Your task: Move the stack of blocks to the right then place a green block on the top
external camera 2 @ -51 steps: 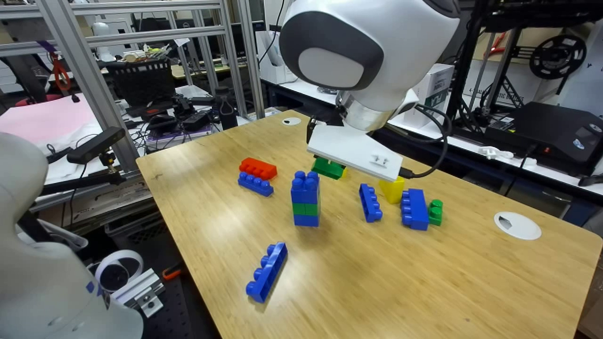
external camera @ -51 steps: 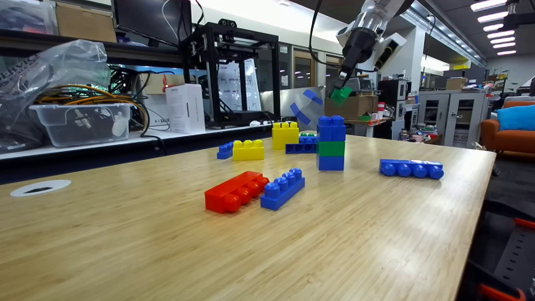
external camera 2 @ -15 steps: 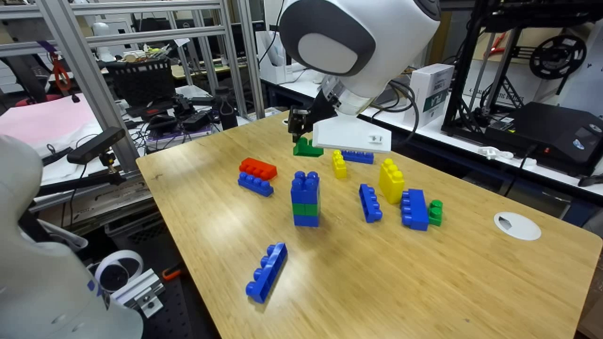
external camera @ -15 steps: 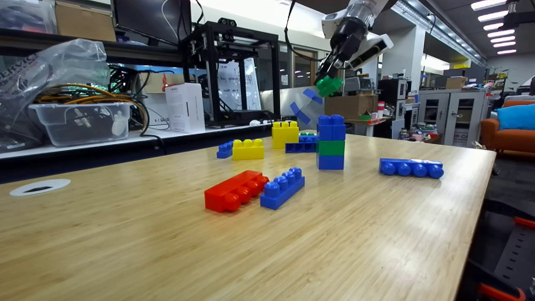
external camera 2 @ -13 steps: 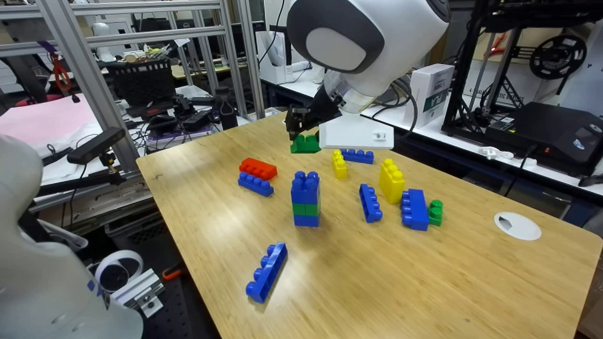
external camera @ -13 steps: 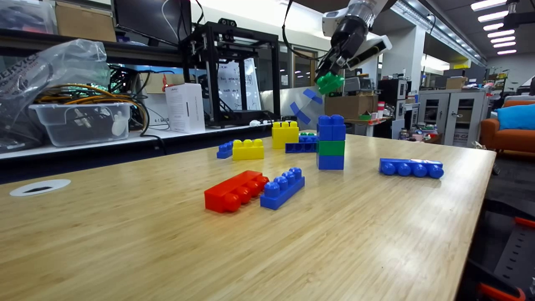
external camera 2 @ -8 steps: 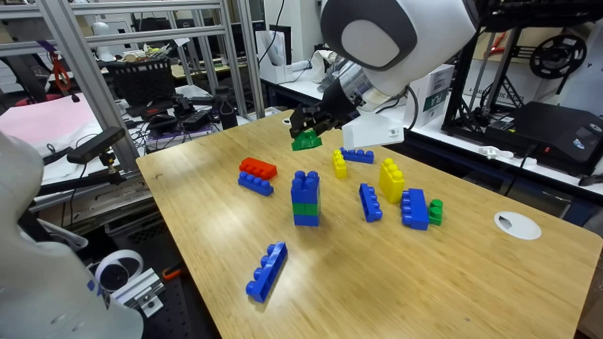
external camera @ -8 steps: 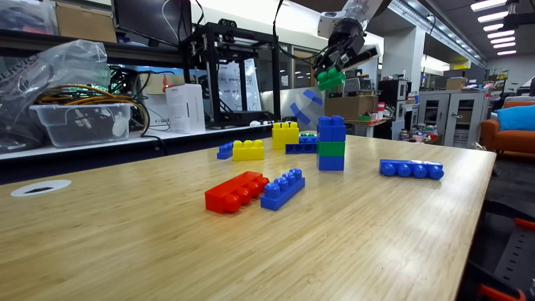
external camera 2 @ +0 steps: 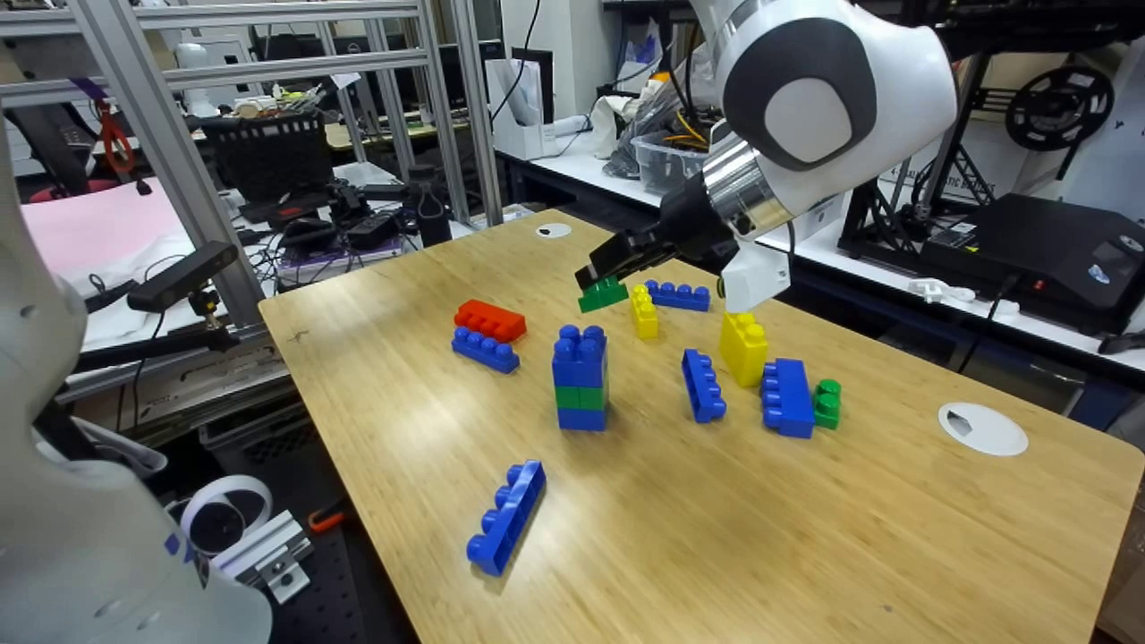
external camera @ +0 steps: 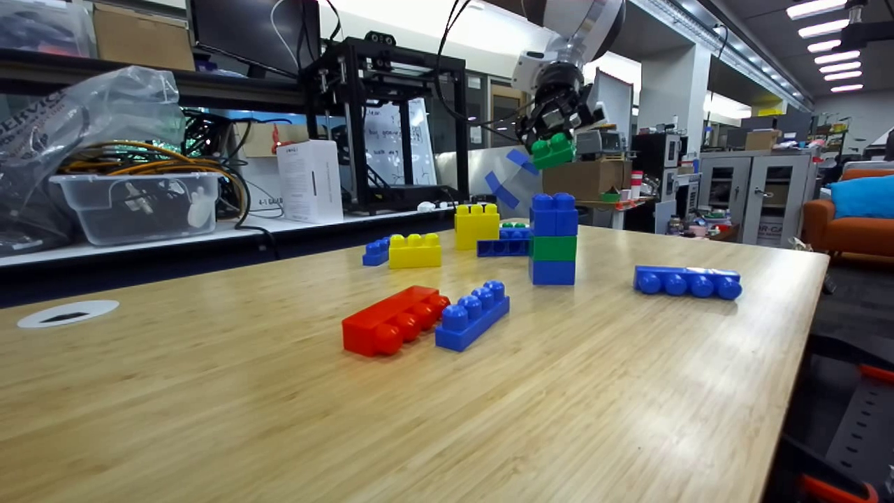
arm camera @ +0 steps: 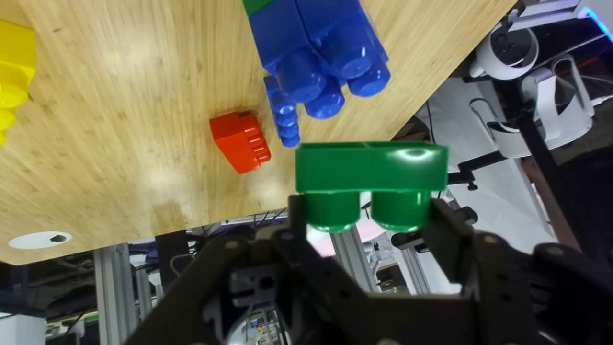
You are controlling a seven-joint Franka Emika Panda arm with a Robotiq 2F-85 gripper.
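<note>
The green block is short and glossy, with two round studs side by side in the wrist view and a bright highlight on its flank. The gripper is clamped on its two ends and holds it slightly tilted in the air, above the level of the stack of blocks, near it but apart. That stack stands upright on the bench: blue at the bottom, green in the middle, blue with round studs on top.

In an exterior view, a clear plastic bag bears letters ending in "ERVICE"; print on a white box is too small to read, and handwriting on a whiteboard cannot be made out.

The bench is pale, streaked wood with a round white cover set in it. A red block lies just beside a thin blue block. Farther back are a black frame and an orange sofa with a blue cushion.
</note>
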